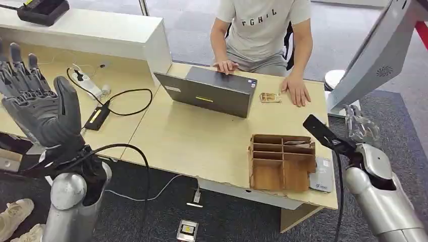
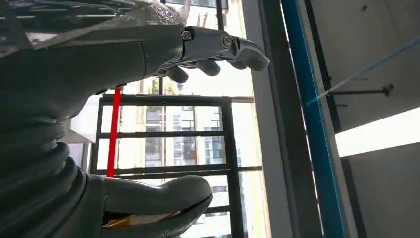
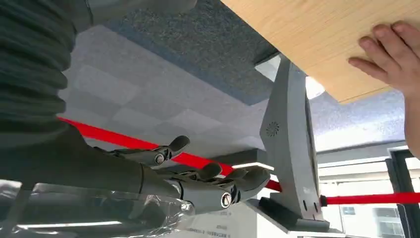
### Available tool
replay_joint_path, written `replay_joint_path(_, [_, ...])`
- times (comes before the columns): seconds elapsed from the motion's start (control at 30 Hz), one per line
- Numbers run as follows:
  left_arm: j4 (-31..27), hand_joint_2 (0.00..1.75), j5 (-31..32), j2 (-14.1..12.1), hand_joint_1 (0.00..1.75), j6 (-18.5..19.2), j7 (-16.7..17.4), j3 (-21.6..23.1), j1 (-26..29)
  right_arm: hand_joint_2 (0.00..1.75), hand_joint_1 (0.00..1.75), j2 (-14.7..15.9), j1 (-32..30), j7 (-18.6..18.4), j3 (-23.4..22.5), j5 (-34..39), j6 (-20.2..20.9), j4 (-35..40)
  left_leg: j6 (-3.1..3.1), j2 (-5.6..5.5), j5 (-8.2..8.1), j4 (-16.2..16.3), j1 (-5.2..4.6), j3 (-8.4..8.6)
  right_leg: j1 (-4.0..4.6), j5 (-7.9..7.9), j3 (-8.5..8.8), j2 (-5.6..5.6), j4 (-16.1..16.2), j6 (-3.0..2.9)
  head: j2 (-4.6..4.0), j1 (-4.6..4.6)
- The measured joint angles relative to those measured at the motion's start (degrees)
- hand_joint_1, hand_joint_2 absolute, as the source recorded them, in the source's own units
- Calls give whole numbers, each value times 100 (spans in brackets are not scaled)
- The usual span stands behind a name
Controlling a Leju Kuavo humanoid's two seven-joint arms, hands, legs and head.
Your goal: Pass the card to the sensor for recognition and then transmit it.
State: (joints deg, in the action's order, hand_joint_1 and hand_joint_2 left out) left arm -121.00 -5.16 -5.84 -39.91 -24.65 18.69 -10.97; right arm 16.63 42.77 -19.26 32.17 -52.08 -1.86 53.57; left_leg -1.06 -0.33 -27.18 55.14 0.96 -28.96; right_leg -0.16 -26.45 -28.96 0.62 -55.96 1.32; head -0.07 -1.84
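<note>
A flat pale grey card (image 1: 323,175) lies at the table's near right edge, beside a wooden divided organizer (image 1: 281,161). The grey sensor panel (image 1: 376,58) leans on its stand past the table's right end; in the right wrist view the sensor panel (image 3: 289,148) rises ahead of the fingers. My right hand (image 1: 361,126) hangs open beside the table's right edge, just below the panel, holding nothing; its fingers (image 3: 218,183) are spread and apart from the panel. My left hand (image 1: 38,101) is raised at the left, palm open, fingers (image 2: 218,49) upward and thumb (image 2: 163,196) apart.
A person sits across the table, one hand on an open grey laptop (image 1: 209,91), the other hand (image 1: 298,91) flat near a key bunch (image 1: 270,97). Cables and a power strip (image 1: 97,117) lie on the left desk. A small device (image 1: 187,230) sits on the floor.
</note>
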Motion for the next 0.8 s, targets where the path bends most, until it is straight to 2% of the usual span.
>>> replay_joint_path(0.37, [0, 175, 79, -7, 0, 0, 0, -81, 26, 175, 5, -9, -131, 46, 9, 437, 194, 225, 0, -1, 0, 1, 0, 0, 0, 1, 1, -1, 0, 1, 0, 0])
replay_joint_path(0.8, [-22, 175, 260, -7, 0, 0, 168, -175, 28, 175, 10, -48, -448, 173, 109, 702, 315, 1071, 0, -1, 0, 0, 0, -1, 0, 0, 2, -1, -1, 0, 0, 0])
